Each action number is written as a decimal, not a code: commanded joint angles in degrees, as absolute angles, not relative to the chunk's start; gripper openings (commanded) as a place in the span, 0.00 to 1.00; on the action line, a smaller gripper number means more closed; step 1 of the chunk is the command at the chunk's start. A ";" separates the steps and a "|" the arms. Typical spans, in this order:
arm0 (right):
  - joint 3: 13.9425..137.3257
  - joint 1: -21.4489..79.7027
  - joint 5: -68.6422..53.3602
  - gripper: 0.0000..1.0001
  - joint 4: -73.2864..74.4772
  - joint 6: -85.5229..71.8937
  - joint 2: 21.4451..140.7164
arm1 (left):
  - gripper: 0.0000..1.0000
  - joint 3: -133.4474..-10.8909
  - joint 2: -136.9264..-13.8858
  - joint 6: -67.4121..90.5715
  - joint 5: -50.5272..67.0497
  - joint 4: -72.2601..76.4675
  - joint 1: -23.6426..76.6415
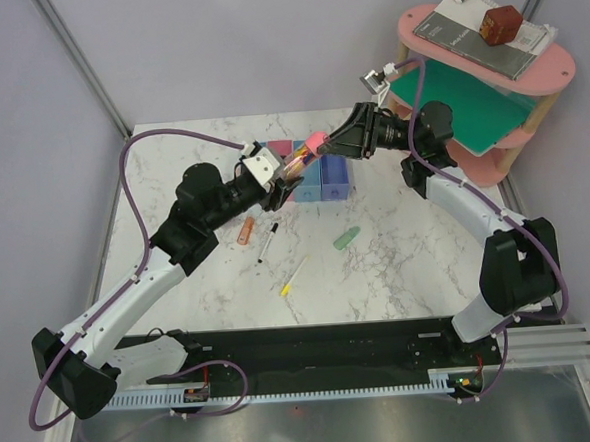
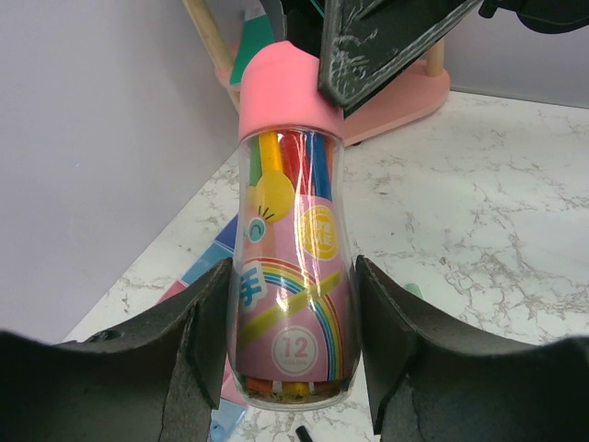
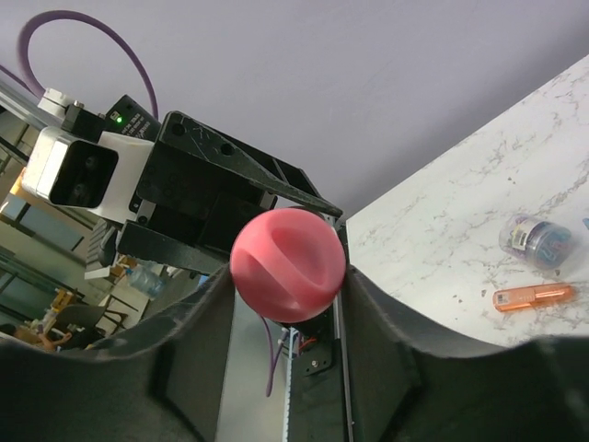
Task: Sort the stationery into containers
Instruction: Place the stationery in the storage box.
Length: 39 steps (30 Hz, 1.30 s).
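The clear marker tube (image 2: 290,276) bears a label reading "12" and, seemingly, the character "手".

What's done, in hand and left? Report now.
Done: nothing visibly in the joined blue-and-pink plastic bins. In hand: left gripper clamps the clear marker tube; right gripper grips its pink cap. Left: orange eraser, black-white pen, yellow pencil, pale green eraser lie on the marble table.

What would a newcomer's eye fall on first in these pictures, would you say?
A clear tube of coloured pens held in mid-air above the row of bins, the left arm's jaws clamped on its body and the right arm's jaws on its pink cap. Next, the pink shelf at far right, with books and a brown cube on top.
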<state>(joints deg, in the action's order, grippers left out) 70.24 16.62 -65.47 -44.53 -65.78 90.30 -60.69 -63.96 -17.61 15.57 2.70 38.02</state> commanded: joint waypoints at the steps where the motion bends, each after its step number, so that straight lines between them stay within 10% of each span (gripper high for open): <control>1: 73.12 16.88 -64.51 0.48 -46.14 -64.95 90.79 | 0.02 -62.23 -62.84 -17.31 16.44 7.21 38.23; 14: 75.85 17.58 -64.95 0.25 -45.27 -64.78 92.55 | 0.03 -61.08 -62.75 -17.49 16.96 6.59 38.23; 19: 76.73 17.40 -64.95 0.24 -38.51 -59.16 92.29 | 0.64 -61.17 -61.97 -18.63 18.72 3.53 38.23; 24: 78.39 17.32 -64.69 0.24 -31.92 -53.98 92.28 | 0.98 -60.21 -60.39 -20.12 20.74 1.06 38.23; 39: 94.47 17.05 -50.37 0.23 16.06 -8.74 98.17 | 1.00 -59.41 -56.17 -27.95 21.80 -7.02 38.15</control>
